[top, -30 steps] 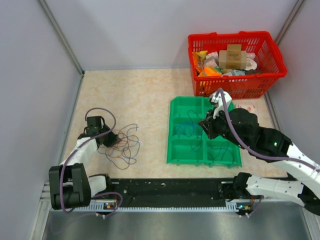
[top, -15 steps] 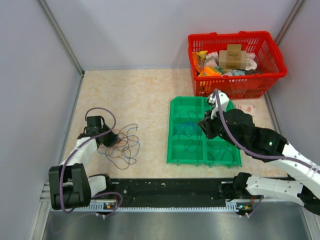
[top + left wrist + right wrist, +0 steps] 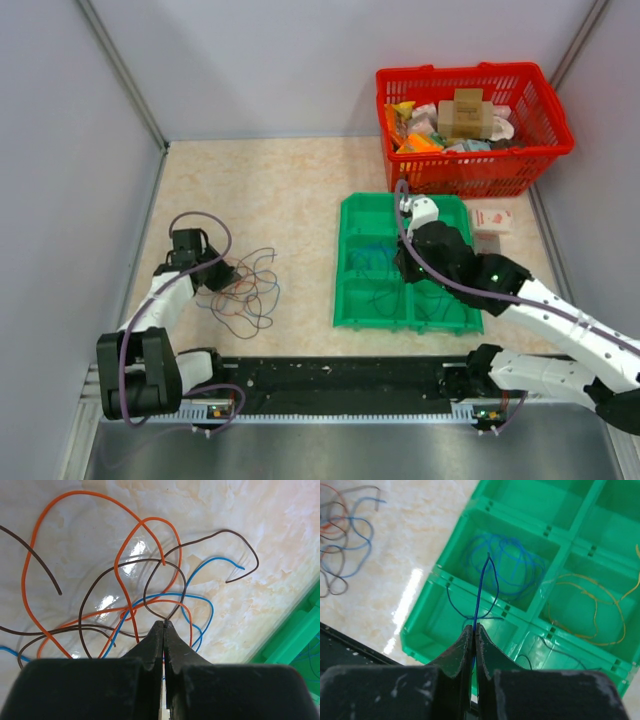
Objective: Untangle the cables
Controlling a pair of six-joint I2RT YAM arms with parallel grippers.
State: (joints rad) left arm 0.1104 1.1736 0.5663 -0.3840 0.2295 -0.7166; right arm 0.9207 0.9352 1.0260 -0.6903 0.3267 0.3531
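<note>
The tangle of cables (image 3: 250, 290), orange, brown and blue loops, lies on the table at the left; it also shows in the left wrist view (image 3: 125, 580). My left gripper (image 3: 226, 276) is at the tangle's left edge, and its jaws (image 3: 163, 624) are shut on a brown cable (image 3: 170, 614) where that cable bends into a V. My right gripper (image 3: 403, 266) hangs over the green tray (image 3: 345, 300), shut (image 3: 474, 626) on a blue cable (image 3: 479, 592) that runs down into a compartment holding more blue cable (image 3: 507, 562).
The green tray's (image 3: 470, 507) other compartments hold yellow cable (image 3: 590, 605) and dark cable (image 3: 555, 650). A red basket (image 3: 470, 172) full of packages stands behind the tray. A small white box (image 3: 490, 218) lies beside it. A black rail (image 3: 340, 375) runs along the near edge.
My right arm has come down over the tray with the blue cable held. The left arm and the tangle have not moved.
</note>
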